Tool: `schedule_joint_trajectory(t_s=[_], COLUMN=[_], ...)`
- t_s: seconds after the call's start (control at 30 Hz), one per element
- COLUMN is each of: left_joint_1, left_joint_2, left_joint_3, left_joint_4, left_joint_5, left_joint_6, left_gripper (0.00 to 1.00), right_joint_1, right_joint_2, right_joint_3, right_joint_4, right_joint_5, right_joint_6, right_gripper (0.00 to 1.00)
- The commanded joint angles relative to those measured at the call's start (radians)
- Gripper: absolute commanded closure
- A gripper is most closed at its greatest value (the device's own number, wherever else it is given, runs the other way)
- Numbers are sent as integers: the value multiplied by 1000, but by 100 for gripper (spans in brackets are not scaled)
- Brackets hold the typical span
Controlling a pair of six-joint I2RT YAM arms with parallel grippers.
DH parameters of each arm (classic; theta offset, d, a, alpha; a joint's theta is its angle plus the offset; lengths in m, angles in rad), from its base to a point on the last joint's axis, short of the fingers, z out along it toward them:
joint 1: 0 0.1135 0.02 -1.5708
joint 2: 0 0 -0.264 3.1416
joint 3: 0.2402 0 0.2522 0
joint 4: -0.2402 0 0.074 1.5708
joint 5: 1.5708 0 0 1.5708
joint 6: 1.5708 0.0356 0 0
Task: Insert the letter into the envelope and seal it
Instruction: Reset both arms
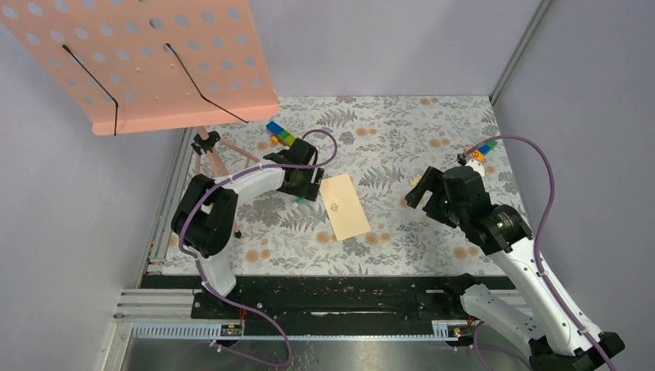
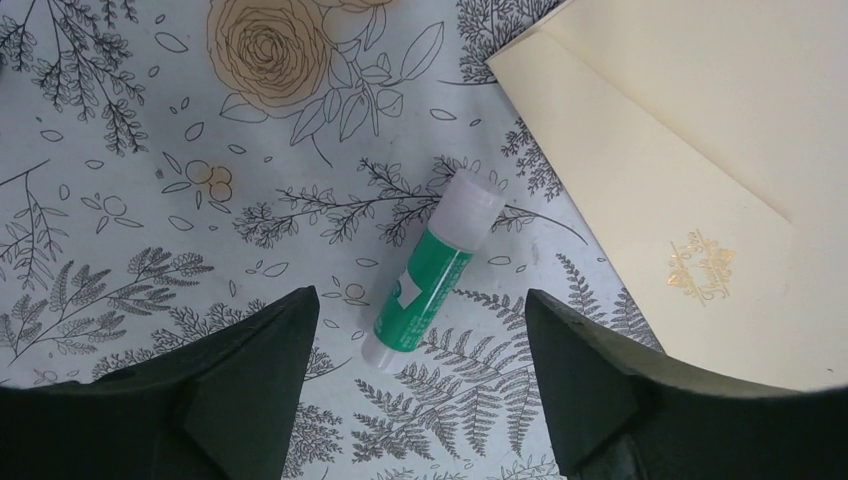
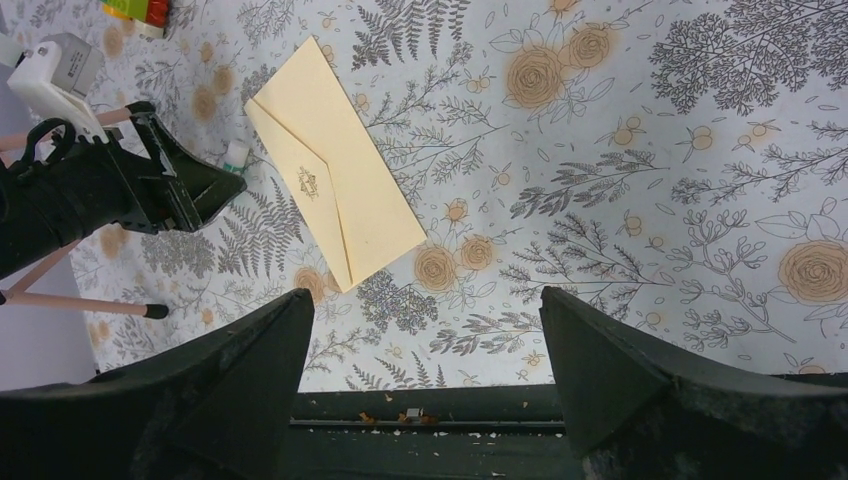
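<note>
The tan envelope (image 1: pixel 346 206) lies flat near the table's middle, its flap folded down with a small gold emblem at the flap's point (image 2: pixel 700 272). It also shows in the right wrist view (image 3: pixel 335 205). The letter is not in view. My left gripper (image 1: pixel 303 184) hangs open just left of the envelope. A green glue stick (image 2: pixel 430 270) with a white cap lies loose on the table ahead of its fingertips, midway between them (image 2: pixel 420 300). My right gripper (image 1: pixel 415 189) is open and empty (image 3: pixel 425 295), well to the right of the envelope.
A pink perforated board (image 1: pixel 147 62) on a wooden tripod (image 1: pixel 216 158) overhangs the back left. Coloured blocks sit at the back (image 1: pixel 280 133) and at the right (image 1: pixel 480 151). A black rail (image 1: pixel 324 290) runs along the near edge. Grey walls enclose the table.
</note>
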Motion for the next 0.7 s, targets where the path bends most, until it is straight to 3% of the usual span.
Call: schedule_joint_trajectory(t_s=[0.0,0.13,0.4,0.67], left_joint_1=[0,-10,-83,-98], left_joint_2=[-89,-173,-356,-494], left_joint_3=[53,68,13,-64], left_joint_4=[-35,-111,-175,-163], left_joint_5=[-19,24,100,115], left_joint_6=[-2,-19,-88,-197], left_gripper=[23,23,20,19], right_joint_1=[-5,-5,-5,-5], right_joint_2=[1,17,76,70], right_joint_3=[53,99,160,126], right_joint_4=[-13,-56,-172,-177], right_joint_5=[54,114,256,253], right_joint_6=[-32,-64,-49,-41], right_gripper=[8,1,0,0])
